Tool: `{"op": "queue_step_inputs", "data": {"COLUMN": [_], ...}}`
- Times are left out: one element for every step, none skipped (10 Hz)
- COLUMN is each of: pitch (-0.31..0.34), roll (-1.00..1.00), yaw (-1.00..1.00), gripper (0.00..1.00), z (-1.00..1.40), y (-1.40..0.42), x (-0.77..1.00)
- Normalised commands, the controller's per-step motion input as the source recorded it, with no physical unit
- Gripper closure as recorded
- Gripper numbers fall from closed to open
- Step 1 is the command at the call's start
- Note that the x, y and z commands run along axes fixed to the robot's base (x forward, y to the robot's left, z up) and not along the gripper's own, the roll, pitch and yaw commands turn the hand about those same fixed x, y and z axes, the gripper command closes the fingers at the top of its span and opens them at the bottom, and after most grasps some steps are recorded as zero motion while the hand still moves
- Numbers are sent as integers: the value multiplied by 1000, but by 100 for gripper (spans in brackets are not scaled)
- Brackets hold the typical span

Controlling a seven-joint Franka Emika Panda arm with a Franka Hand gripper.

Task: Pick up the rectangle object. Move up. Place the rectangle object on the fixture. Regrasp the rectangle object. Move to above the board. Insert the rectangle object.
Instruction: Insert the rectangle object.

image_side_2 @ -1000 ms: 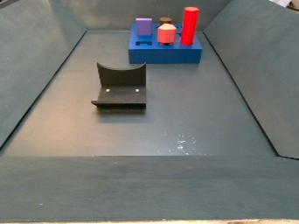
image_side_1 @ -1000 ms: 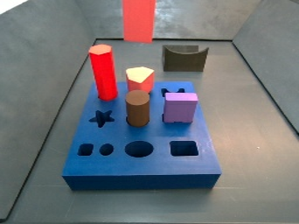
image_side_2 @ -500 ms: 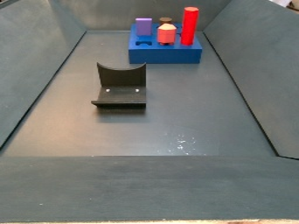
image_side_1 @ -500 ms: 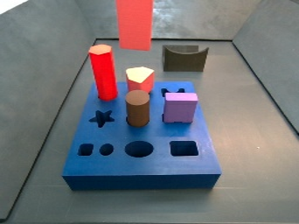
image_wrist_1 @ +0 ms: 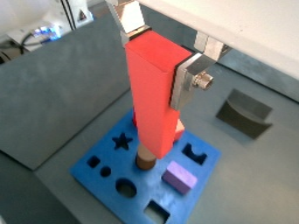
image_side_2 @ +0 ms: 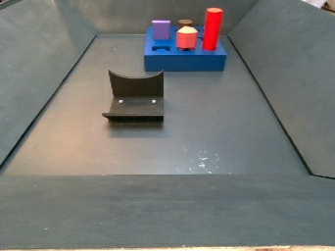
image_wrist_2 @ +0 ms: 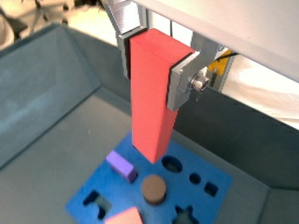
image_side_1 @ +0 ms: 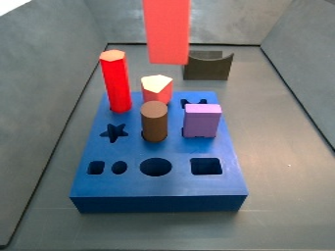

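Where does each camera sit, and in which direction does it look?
Wrist view: on the arm's wrist, looking down along the gripper and the held rectangle object to the board and fixture; silver fingers show.
Wrist view: on the wrist, looking down past the gripper onto the board.
Side view: at the board's end, looking towards the fixture; only the rectangle object shows, hanging from above.
Side view: at the far end, looking over the fixture to the board; no robot part.
All share the board.
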Motion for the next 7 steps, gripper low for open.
{"op": "queue_step_inputs", "data": {"pitch": [-307, -34, 1, 0, 27, 70, 96], "roll": [-206, 0, 0, -4, 0, 0, 0], "yaw": [-151, 0, 0, -154, -80, -103, -91], "gripper": [100, 100, 100, 100, 100, 100, 100], "z": [0, 0, 0, -54, -26, -60, -74], "y": [-97, 0, -49, 0, 0, 0, 0], "x": [-54, -6, 14, 194, 666, 874, 957]}}
